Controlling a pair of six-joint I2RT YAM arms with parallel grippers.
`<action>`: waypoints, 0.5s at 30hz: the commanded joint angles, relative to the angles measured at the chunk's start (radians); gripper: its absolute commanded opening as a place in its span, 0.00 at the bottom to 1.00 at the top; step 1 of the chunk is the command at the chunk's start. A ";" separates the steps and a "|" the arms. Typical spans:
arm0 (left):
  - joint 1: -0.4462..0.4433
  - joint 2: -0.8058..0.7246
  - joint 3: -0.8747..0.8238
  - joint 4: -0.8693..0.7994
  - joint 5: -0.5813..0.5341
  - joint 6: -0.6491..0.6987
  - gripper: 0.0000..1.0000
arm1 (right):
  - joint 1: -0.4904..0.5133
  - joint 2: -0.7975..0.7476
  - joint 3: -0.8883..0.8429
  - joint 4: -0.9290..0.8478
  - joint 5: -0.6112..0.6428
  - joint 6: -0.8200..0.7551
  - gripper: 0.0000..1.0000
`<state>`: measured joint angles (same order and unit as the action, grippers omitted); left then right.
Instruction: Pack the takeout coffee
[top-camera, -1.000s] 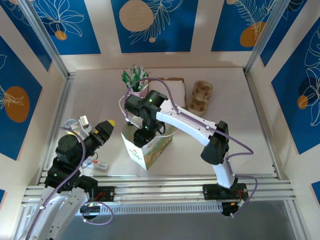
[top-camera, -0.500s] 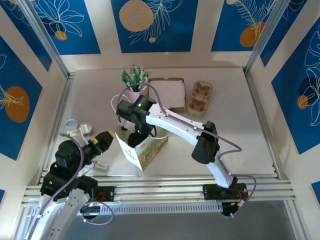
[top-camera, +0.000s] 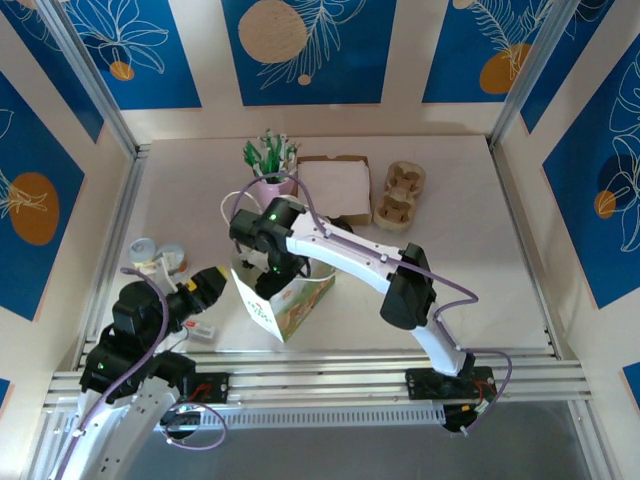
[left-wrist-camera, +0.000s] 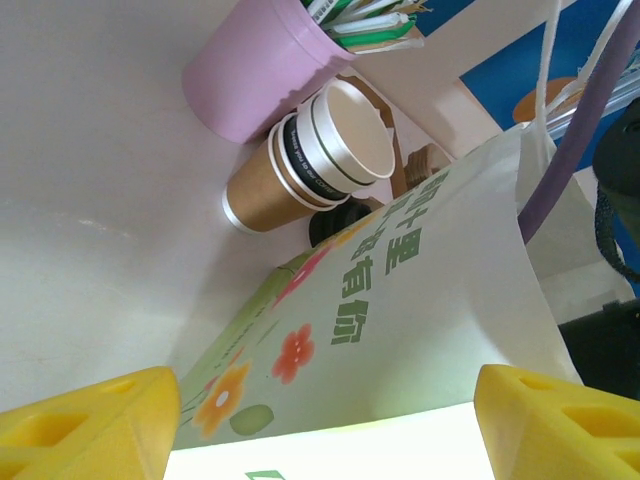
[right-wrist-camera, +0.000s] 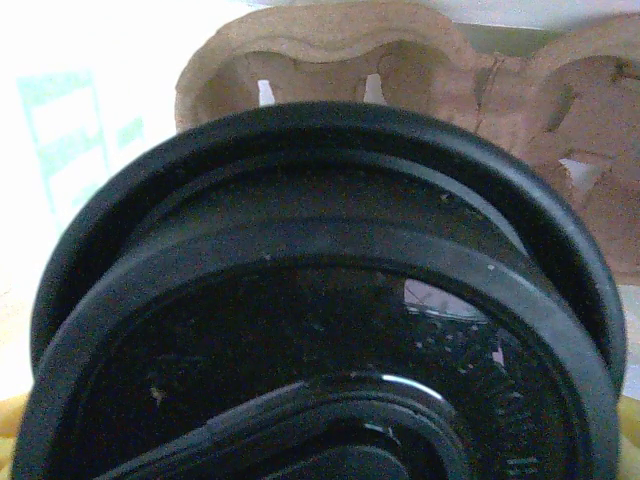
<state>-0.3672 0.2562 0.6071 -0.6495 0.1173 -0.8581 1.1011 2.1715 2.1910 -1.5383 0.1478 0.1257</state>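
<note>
The takeout coffee's round black lid (right-wrist-camera: 320, 330) sits right up against the lens in the right wrist view, with a brown cup carrier beyond it. My right gripper (top-camera: 278, 268) reaches down into the open top of the white flower-printed paper bag (top-camera: 285, 308) and is shut on the cup. The cup's body is hidden. My left gripper (top-camera: 212, 278) hovers just left of the bag. Its yellow fingers (left-wrist-camera: 80, 425) stand wide apart and open, facing the bag's printed side (left-wrist-camera: 420, 330).
A pink holder of green sachets (top-camera: 270, 168) stands behind the bag. Stacked brown cups (left-wrist-camera: 290, 170) stand upright next to it. A flat cardboard box (top-camera: 335, 185) and a cup carrier (top-camera: 400, 195) sit at the back. Two small cups (top-camera: 145, 250) stand at the left.
The right arm has swung left and the bag has shifted left with it. My left gripper has drawn back toward the near left corner.
</note>
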 joint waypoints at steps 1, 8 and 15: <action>-0.006 -0.011 0.035 -0.020 -0.031 0.035 0.77 | 0.020 0.040 0.017 -0.026 0.015 0.017 0.77; -0.007 -0.023 0.028 -0.040 -0.054 0.048 0.77 | 0.031 0.066 0.028 -0.024 0.015 0.037 0.78; -0.006 -0.038 0.009 -0.045 -0.063 0.052 0.77 | 0.040 0.085 0.019 -0.027 0.017 0.050 0.78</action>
<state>-0.3672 0.2337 0.6144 -0.6773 0.0731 -0.8276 1.1267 2.2364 2.2047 -1.5364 0.1619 0.1558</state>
